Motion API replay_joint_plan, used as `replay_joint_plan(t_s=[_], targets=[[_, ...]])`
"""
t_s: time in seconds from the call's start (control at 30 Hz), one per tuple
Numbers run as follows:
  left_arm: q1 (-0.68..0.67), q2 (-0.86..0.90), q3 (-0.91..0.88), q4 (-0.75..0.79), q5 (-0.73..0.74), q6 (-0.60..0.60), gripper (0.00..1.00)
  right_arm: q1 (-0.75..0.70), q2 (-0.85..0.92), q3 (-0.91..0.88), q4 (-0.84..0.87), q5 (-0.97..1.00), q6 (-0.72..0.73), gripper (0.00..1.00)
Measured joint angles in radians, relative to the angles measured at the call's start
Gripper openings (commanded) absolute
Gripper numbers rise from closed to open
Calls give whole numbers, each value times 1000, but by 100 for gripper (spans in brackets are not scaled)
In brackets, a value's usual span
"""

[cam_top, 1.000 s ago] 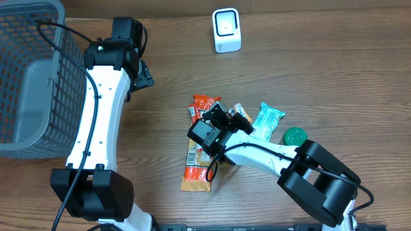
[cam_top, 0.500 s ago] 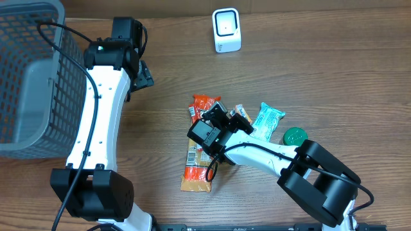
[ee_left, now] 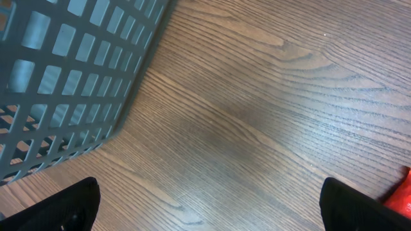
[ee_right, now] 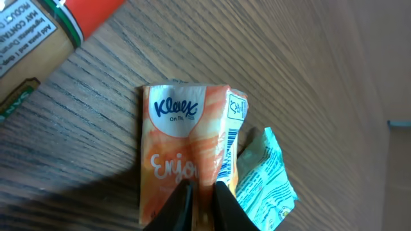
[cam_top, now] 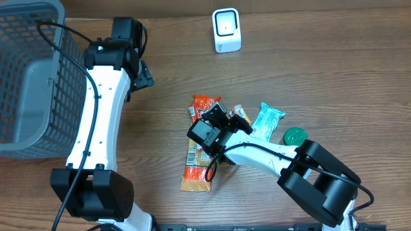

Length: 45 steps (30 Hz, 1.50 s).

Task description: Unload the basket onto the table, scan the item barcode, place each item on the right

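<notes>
Over the last second nothing has moved in the overhead view. The right gripper (ee_right: 204,206) is starting to open above the Kleenex pack (ee_right: 186,138), which lies in the middle of the scene, well apart from the far scanner (cam_top: 226,30). The lift has not begun, I judge. The left gripper (ee_left: 205,215) stands wide open, empty.

You have two arms of one make. The left arm (cam_top: 96,109), just beside the basket (cam_top: 26,77), has long white rounded links, black joint housings and a black base block. A thin black cable runs along its white shell, and a small green light shows on its upper black joint. The right arm (cam_top: 270,154), well away from the basket, has the same white link, black joints and a looped black cable. The left gripper (cam_top: 142,74) is black, with matte fingers (ee_left: 70,205).
</notes>
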Motion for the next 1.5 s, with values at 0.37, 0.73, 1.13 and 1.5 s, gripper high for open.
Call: replay_joint_plan(t_s=[0.37,0.73,1.13,1.5], targets=[[0,0,0,0,0,0,100,0,-3,0,4,-47,24,18],[0,0,0,0,0,0,100,0,-38,0,23,-154,39,24],[0,0,0,0,0,0,100,0,-38,0,42,-183,58,36],[0,0,0,0,0,0,100,-32,-77,0,59,-189,61,37]])
